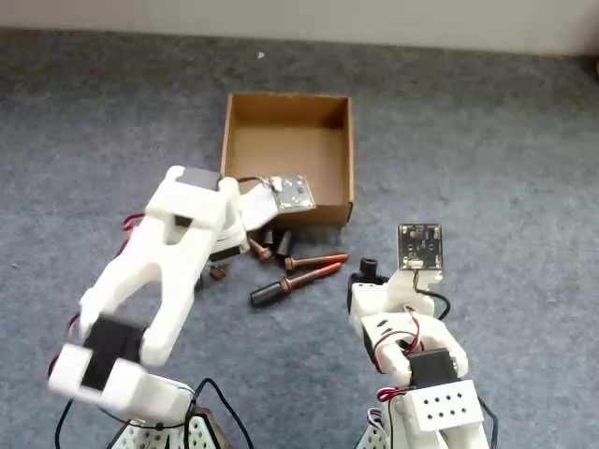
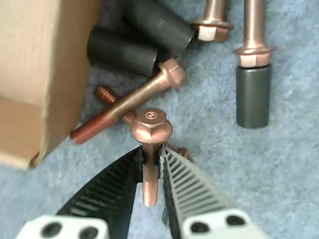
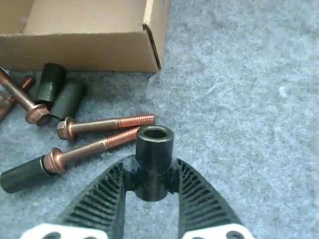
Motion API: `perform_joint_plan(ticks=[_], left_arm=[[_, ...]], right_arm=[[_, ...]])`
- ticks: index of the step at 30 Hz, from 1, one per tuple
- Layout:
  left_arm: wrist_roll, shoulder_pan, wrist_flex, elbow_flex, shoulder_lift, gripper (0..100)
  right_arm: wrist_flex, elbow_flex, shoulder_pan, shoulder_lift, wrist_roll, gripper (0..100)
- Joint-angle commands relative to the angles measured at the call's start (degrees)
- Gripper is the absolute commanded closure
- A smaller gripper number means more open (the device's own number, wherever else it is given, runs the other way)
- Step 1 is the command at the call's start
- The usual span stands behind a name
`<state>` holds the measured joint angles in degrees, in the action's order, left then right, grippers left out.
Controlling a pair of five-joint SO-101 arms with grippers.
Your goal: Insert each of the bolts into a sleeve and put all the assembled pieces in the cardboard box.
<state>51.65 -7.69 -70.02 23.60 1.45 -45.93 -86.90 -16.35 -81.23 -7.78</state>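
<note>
My left gripper is shut on the shank of a copper bolt, held above the carpet beside the cardboard box. Beneath it lie two crossed bolts, with two dark sleeves off beside them. My right gripper is shut on a black sleeve, which stands upright with its open bore facing the camera. In the high view this sleeve sits to the right of the loose bolts. The open cardboard box stands just behind the pile.
One bolt lies with its head against the end of a dark sleeve; another bolt lies beside it. Two more sleeves rest against the box wall. Grey carpet stretches bare to the right.
</note>
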Motion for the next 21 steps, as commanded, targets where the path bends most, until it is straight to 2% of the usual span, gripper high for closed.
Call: perform_joint_plan(ticks=[1,12,16,21], left_arm=[[-3.43,-0.84,-0.62,3.47,-14.46,100],[-20.48,-0.75,-0.18,11.12,-43.74,100],[-26.55,-0.75,2.99,14.37,-52.00,100],[-37.63,-0.75,8.44,18.77,-61.05,100]], right_arm=[[1.80,0.84,0.57,-0.84,0.62,99.4],[1.54,1.54,0.48,-0.92,0.26,99.4],[1.63,4.00,0.22,-0.92,0.26,99.4],[1.54,9.36,0.31,-0.92,0.18,99.4]])
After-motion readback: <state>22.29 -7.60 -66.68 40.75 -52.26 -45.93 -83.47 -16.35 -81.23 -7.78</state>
